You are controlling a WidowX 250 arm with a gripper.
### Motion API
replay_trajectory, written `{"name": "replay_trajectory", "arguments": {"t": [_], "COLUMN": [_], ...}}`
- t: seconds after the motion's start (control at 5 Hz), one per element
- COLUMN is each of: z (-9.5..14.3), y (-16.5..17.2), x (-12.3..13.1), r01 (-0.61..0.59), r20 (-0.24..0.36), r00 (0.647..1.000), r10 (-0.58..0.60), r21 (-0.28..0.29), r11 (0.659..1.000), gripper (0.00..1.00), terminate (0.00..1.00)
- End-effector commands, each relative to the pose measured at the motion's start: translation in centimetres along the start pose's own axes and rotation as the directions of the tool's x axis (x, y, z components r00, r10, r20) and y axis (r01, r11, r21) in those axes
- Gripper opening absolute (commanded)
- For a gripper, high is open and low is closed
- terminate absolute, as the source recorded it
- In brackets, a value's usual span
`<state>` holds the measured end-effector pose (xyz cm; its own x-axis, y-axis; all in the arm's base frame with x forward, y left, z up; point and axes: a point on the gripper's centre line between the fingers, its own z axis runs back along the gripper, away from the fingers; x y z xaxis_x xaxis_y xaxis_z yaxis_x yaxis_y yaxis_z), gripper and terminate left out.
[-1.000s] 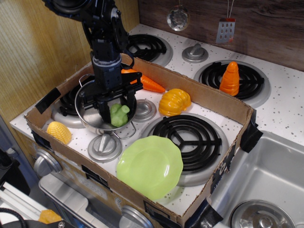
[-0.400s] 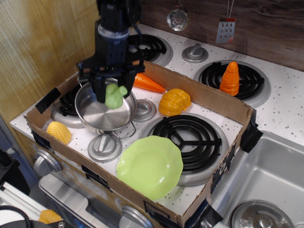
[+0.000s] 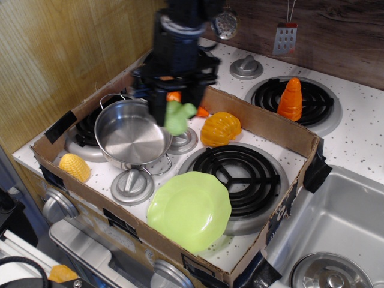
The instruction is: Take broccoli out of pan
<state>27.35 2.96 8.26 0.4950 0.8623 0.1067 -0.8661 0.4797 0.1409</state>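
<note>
The broccoli (image 3: 177,118) is a small pale-green lumpy toy. My gripper (image 3: 176,114) is shut on it and holds it in the air, just right of the pan's rim, above a small grey lid (image 3: 183,141). The pan (image 3: 132,137) is a shiny steel pot with wire loop handles, standing on the left burner inside the cardboard tray; its inside shows bare metal. The arm is blurred from motion.
A cardboard tray wall (image 3: 264,123) rings the stove area. Inside are a light-green plate (image 3: 189,210), a yellow squash toy (image 3: 220,128), a corn toy (image 3: 74,167), another grey lid (image 3: 132,185) and a partly hidden carrot (image 3: 201,111). An orange cone toy (image 3: 291,99) stands on the back right burner.
My gripper lifted the broccoli out of the pan and carried it up and to the right, past the pan's rim. The pan stayed in place.
</note>
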Motion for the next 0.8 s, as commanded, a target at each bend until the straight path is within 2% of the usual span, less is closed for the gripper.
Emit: {"name": "replay_trajectory", "arguments": {"t": [0.0,0.2,0.4,0.6], "z": [0.9,0.8,0.1,0.1], "y": [-3.0,-4.3,-5.0,-6.0], "x": [-2.5,-3.1,-3.6,-4.1], "r01": [0.072,0.095,0.109,0.106], "r20": [0.121,0.156,0.131,0.155], "r00": [0.992,0.986,0.989,0.986], "r10": [-0.048,-0.056,-0.074,-0.061], "r21": [-0.208,-0.249,-0.285,-0.298], "r11": [0.975,0.964,0.952,0.949], "gripper": [0.0,0.0,0.0,0.0], "terminate": [0.0,0.0,0.0,0.0]}}
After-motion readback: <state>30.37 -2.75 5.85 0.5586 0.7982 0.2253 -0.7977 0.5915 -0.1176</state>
